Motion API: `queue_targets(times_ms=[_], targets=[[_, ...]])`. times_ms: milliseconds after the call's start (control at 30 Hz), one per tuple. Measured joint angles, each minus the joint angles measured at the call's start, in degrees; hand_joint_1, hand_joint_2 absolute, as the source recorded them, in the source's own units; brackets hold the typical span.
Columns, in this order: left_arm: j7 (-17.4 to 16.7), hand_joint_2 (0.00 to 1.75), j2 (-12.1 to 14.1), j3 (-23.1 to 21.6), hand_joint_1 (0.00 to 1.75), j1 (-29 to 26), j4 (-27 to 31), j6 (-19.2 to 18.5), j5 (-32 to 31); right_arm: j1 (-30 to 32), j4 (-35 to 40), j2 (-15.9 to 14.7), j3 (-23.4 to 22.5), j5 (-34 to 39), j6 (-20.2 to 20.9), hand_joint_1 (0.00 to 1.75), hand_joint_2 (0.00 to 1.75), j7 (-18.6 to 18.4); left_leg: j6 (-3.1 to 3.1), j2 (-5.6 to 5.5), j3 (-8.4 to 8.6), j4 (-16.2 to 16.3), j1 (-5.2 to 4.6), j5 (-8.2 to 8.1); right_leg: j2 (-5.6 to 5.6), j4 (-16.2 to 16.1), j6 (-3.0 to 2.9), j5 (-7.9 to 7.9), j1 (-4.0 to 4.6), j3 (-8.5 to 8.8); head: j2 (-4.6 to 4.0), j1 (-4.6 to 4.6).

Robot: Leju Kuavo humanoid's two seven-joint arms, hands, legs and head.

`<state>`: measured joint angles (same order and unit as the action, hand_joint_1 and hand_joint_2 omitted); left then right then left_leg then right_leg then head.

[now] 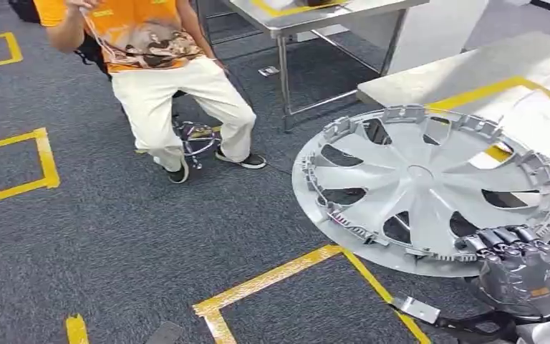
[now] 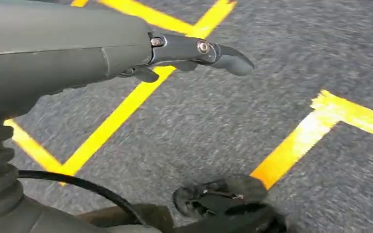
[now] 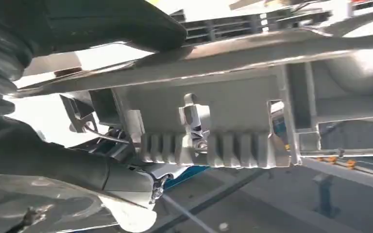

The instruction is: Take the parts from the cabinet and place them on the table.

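Observation:
A large silver hubcap with curved spokes hangs tilted in the air at the right, its inner side facing me. My right hand grips its lower rim, dark fingers hooked over the edge. The right wrist view shows the hubcap's ribbed rim close up, with the thumb pressed over it. The white table with yellow tape lies behind the hubcap at the right. My left hand hangs over the grey carpet, holding nothing, its fingers stretched out.
A person in an orange shirt and white trousers sits on a stool at the upper left. A steel table stands behind. Yellow tape lines mark the grey carpet.

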<state>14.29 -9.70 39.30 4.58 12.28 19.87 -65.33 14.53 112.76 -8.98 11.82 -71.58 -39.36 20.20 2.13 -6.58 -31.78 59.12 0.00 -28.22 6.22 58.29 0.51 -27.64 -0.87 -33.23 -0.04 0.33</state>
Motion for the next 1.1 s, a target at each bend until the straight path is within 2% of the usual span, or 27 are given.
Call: queue_targets(times_ms=[67,133,167,200,233,300,333,367,400,433,467,500,533,633,667,700,733,800,833,867,900,933,967,1000,1033,1067,1100], targets=[[0.0,1.75,-0.1,0.0,0.0,0.0,0.0,0.0,0.0,-0.2,-0.1,0.0,0.0,0.0,0.0,1.75,1.75,0.0,-0.12,1.11,0.16,-0.7,-0.34,-0.01,1.55,0.0,0.74,0.39,-0.67,-0.69,0.0,-0.48],[0.0,1.75,-0.2,0.0,0.0,0.3,0.0,0.0,0.0,0.1,-0.1,0.0,0.1,0.0,0.0,1.75,1.75,0.0,-0.1,2.52,0.28,-1.5,-0.25,0.13,2.92,-0.4,1.57,0.82,-0.63,-1.13,0.0,-0.42],[0.0,1.75,-0.2,0.0,0.0,0.4,0.0,0.1,0.0,0.3,-0.1,0.0,0.1,0.0,0.0,1.75,1.75,0.0,-0.31,3.76,0.56,-2.4,0.23,0.63,0.19,0.4,1.51,0.09,-0.58,-1.87,0.02,-0.42],[0.1,1.75,-0.2,0.0,0.0,0.4,0.0,0.1,0.0,0.1,-0.1,0.0,0.1,0.1,0.0,1.75,1.75,0.0,-0.1,4.29,0.63,-2.7,0.12,0.75,-3.38,2.2,1.77,-1.53,-0.21,-2.85,0.02,0.09],[0.1,1.75,-0.2,0.0,0.0,0.4,0.0,0.1,0.2,-0.3,-0.2,0.0,0.2,0.2,0.0,1.75,1.75,0.1,-0.06,5.12,0.56,-2.7,0.06,0.77,-4.89,5.9,1.99,-3.62,-0.2,-4.55,0.0,0.28],[0.0,1.75,-0.2,0.1,0.0,-0.1,0.0,0.0,1.4,-1.6,-0.9,0.0,0.5,0.7,0.0,1.75,1.75,0.1,-0.03,7.23,0.52,-2.7,-0.04,0.73,-5.8,14.7,2.48,-7.24,-0.33,-8.56,0.0,0.2],[0.3,1.75,-0.2,0.3,0.0,-0.2,0.0,-0.2,1.9,-2.8,-1.9,0.0,0.8,0.7,0.0,1.75,1.75,-0.3,-0.04,8.31,0.49,-2.6,-0.03,0.68,-5.9,16.9,2.7,-7.53,-0.36,-9.54,0.0,0.2],[1.1,1.75,-0.1,0.5,0.0,-0.2,0.0,-0.2,2.3,-3.6,-2.6,0.0,1.1,0.7,0.0,1.75,1.75,-0.8,-0.06,9.21,0.5,-2.6,-0.02,0.66,-6.15,16.0,2.87,-6.33,-0.44,-8.94,0.0,0.22],[2.1,1.75,-0.2,0.7,0.0,-0.1,0.0,-0.3,2.6,-4.2,-3.2,0.0,1.4,0.7,0.0,1.75,1.75,-1.4,-0.15,9.91,0.53,-2.6,0.01,0.59,-6.52,12.5,2.97,-4.12,-0.54,-6.84,0.02,0.2],[2.8,1.75,-0.2,0.8,0.0,-0.1,0.0,-0.3,2.8,-4.6,-3.5,0.0,1.6,0.7,0.0,1.75,1.75,-1.8,-0.31,10.5,0.56,-2.5,0.06,0.49,-7.16,7.2,3.01,-1.72,-0.59,-3.88,0.0,0.22],[3.2,1.75,-0.2,0.9,0.0,0.0,0.0,-0.3,3.0,-5.0,-3.8,0.0,1.7,0.8,0.0,1.75,1.75,-2.1,-0.64,10.95,0.61,-2.3,0.09,0.27,-8.98,1.4,3.05,0.33,-0.59,-0.49,0.0,0.24],[3.4,1.75,-0.2,1.0,0.0,0.0,0.0,-0.3,3.0,-5.6,-4.1,0.0,1.8,0.9,0.0,1.75,1.75,-2.2,-0.95,11.39,0.56,-2.2,-0.19,0.18,-10.76,-0.4,2.68,-1.23,0.09,0.43,0.02,0.31],[3.6,1.75,-0.2,1.0,0.0,0.0,0.0,-0.3,3.0,-5.9,-4.2,0.0,1.9,1.0,0.0,1.75,1.75,-2.3,-1.25,11.7,0.41,-1.6,-0.5,0.04,-9.78,-0.8,1.78,-0.33,-0.02,0.75,0.0,0.17],[3.7,1.75,-0.2,1.1,0.0,0.1,0.0,-0.2,3.1,-6.2,-4.6,0.0,2.1,1.1,0.0,1.75,1.75,-2.6,-1.74,13.02,0.62,-1.7,-0.38,0.2,-8.24,-0.3,1.04,-0.26,0.14,0.15,0.0,0.28],[3.7,1.75,-0.2,1.1,0.0,0.2,0.0,-0.2,3.1,-6.2,-4.7,0.0,2.2,1.1,0.0,1.75,1.75,-2.6,-2.27,12.41,0.54,-1.4,-0.15,-0.56,-7.7,-0.7,0.46,0.04,-0.24,0.34,0.0,0.22],[3.8,1.75,-0.2,1.1,0.0,0.3,0.0,-0.2,3.1,-6.3,-4.7,0.0,2.3,1.1,0.0,1.75,1.75,-2.6,-2.49,9.89,0.11,0.1,0.04,-1.94,-7.32,-0.7,0.12,0.08,-0.25,0.29,0.02,0.06],[3.8,1.75,-0.2,1.1,0.0,0.2,0.0,-0.2,3.1,-6.4,-4.7,0.0,2.6,1.1,0.0,1.75,1.75,-2.6,-2.6,8.3,-1.49,3.9,0.14,-4.23,-6.8,-0.7,-0.27,0.17,-0.27,0.21,0.0,0.0],[3.7,1.75,-0.2,1.1,0.0,-0.1,0.0,-0.2,3.1,-6.5,-4.8,0.0,2.8,1.1,0.0,1.75,1.75,-2.6,-2.74,7.35,-5.87,14.0,0.17,-8.49,-5.38,-0.6,-0.53,0.26,-0.15,0.08,0.0,-0.06],[3.7,1.75,-0.2,1.1,0.0,-0.3,0.0,-0.2,3.1,-6.5,-4.9,0.0,2.8,1.1,0.0,1.75,1.75,-2.7,-2.66,7.31,-7.17,16.8,0.15,-9.06,-4.61,-0.6,-0.62,0.31,-0.04,0.07,0.0,-0.09],[3.7,1.75,-0.2,1.2,0.0,-0.4,0.0,-0.2,3.0,-6.5,-5.0,0.0,2.9,1.1,0.0,1.75,1.75,-2.8,-2.45,7.28,-7.26,16.7,0.15,-8.17,-3.77,-0.6,-0.66,0.35,0.07,0.1,0.0,-0.04],[3.7,1.75,-0.2,1.2,0.0,-0.4,0.0,-0.2,3.0,-6.5,-5.0,0.0,3.0,1.1,0.0,1.75,1.75,-2.8,-2.16,7.19,-6.33,14.4,0.13,-6.18,-2.97,-0.6,-0.69,0.4,0.21,0.1,0.0,-0.11],[3.7,1.75,-0.2,1.2,0.0,-0.4,0.0,-0.1,3.0,-6.5,-5.0,0.0,3.0,1.1,0.0,1.75,1.75,-3.0,-1.7,6.76,-4.37,9.8,0.07,-3.34,-2.08,-0.6,-0.64,0.45,0.34,0.15,0.02,-0.04],[3.6,1.75,-0.2,1.2,0.0,-0.4,0.0,-0.1,3.0,-6.4,-5.0,0.0,3.0,1.1,0.0,1.75,1.75,-3.1,-1.08,5.45,-1.89,4.2,0.0,-0.44,-1.24,-0.6,-0.63,0.52,0.4,0.2,0.0,-0.09],[3.6,1.75,0.0,1.2,0.0,-0.4,0.0,-0.1,2.9,-6.4,-5.0,0.0,3.0,1.1,0.0,1.75,1.75,-3.2,-0.21,1.75,-0.3,0.1,-0.03,0.61,-0.69,-0.6,-0.55,0.59,0.11,0.1,0.0,-0.02],[3.5,1.75,0.2,1.3,0.0,-0.6,0.0,-0.1,2.9,-6.6,-5.1,0.0,3.0,1.1,0.0,1.75,1.75,-3.4,0.12,0.09,-0.02,-0.6,0.31,0.56,-0.03,-0.4,-0.18,0.76,0.43,-0.33,0.0,0.17],[3.5,1.75,0.1,1.3,0.0,-0.5,0.0,-0.1,2.9,-6.7,-5.2,0.0,3.0,1.1,0.0,1.75,1.75,-3.5,0.07,0.81,0.17,-1.0,-0.08,0.31,0.74,-0.4,0.27,1.01,-0.25,-0.8,0.02,-0.2],[3.4,1.75,0.0,1.3,0.0,-0.5,0.0,-0.1,2.9,-6.6,-5.2,0.0,3.0,1.1,0.0,1.75,1.75,-3.7,0.22,1.39,0.12,-1.1,-0.19,0.19,1.54,-0.5,0.63,1.22,-0.5,-1.09,0.02,-0.39]])
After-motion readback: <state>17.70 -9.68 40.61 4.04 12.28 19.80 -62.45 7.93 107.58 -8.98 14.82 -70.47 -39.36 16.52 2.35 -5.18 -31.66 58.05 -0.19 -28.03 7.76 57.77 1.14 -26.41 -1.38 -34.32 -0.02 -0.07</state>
